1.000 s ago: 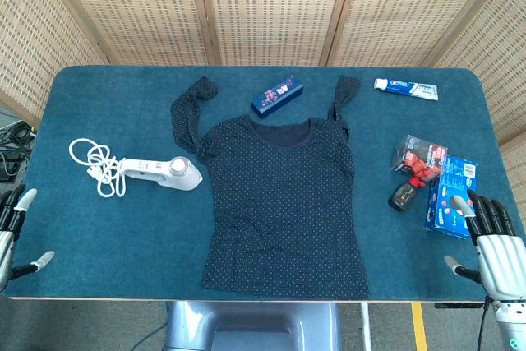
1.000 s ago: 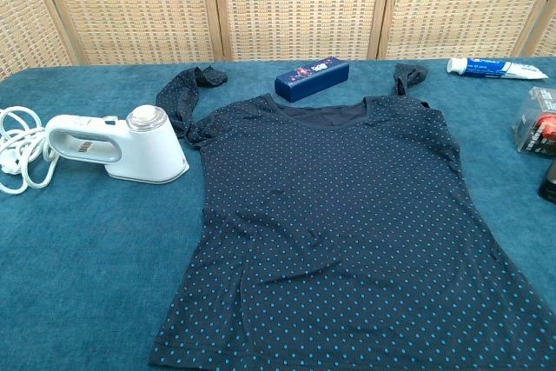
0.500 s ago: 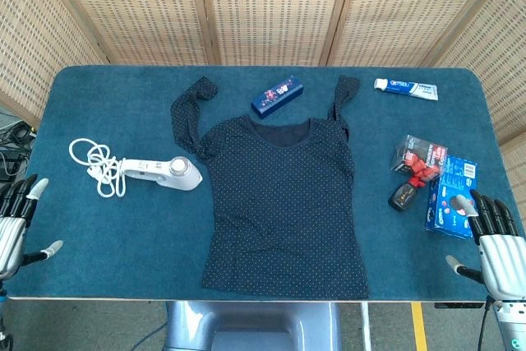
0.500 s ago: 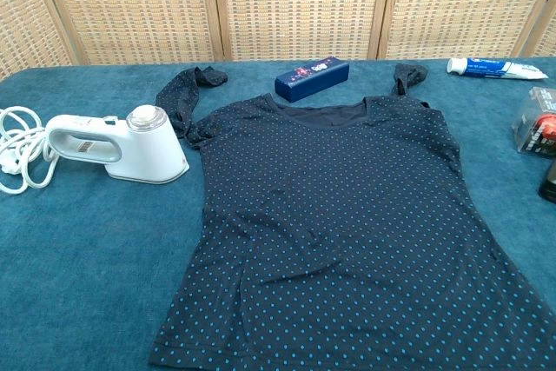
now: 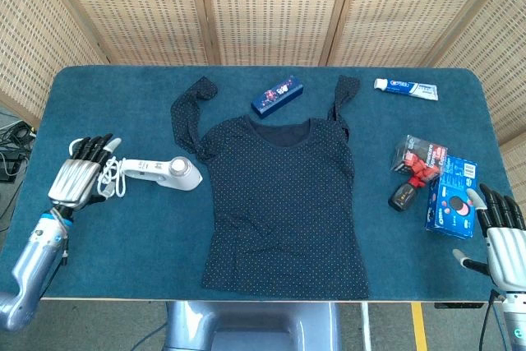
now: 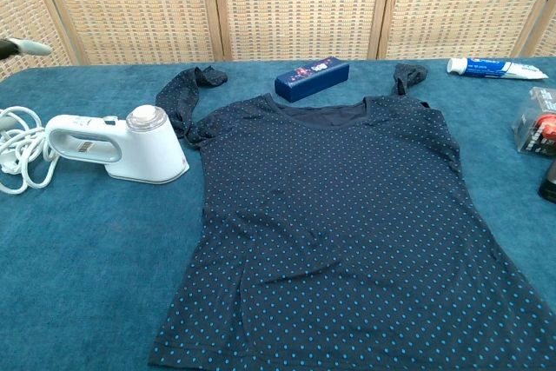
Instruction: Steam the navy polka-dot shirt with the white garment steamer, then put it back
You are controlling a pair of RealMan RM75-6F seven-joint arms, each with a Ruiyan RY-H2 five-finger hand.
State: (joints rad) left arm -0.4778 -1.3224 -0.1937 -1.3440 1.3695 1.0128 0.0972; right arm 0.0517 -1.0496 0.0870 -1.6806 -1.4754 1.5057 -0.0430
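Silver-grey, the left hand [image 5: 76, 177] sits at the left of the head view, fingers extended and spread, gripping nothing. It hovers over the white coiled cord [image 5: 99, 164] at the rear of the white garment steamer [image 5: 163, 173]; whether the fingertips touch the cord cannot be told. In the chest view only one fingertip [image 6: 26, 46] of this hand shows, at the upper left edge.

Right hand [image 5: 503, 234] is at the lower right corner of the head view, at the table's near edge, fingers apart and holding nothing. Just beside its fingertips lies a blue box [image 5: 452, 196].

Steamer stands upright on the blue table cover [image 5: 123, 236], left of centre, its round head pointing toward the navy polka-dot shirt [image 5: 283, 203] and just short of the shirt's left edge. Shirt is spread flat at the centre of the table, neckline toward the top of the frame, hem near the bottom edge, both sleeves folded upward.

Above the neckline rests a small dark blue carton [image 5: 277, 94], angled. At upper right lies a toothpaste tube [image 5: 406, 88]. Right of the shirt, a clear packet with red contents [image 5: 419, 159] and a small black item [image 5: 402, 196] sit next to the blue box.
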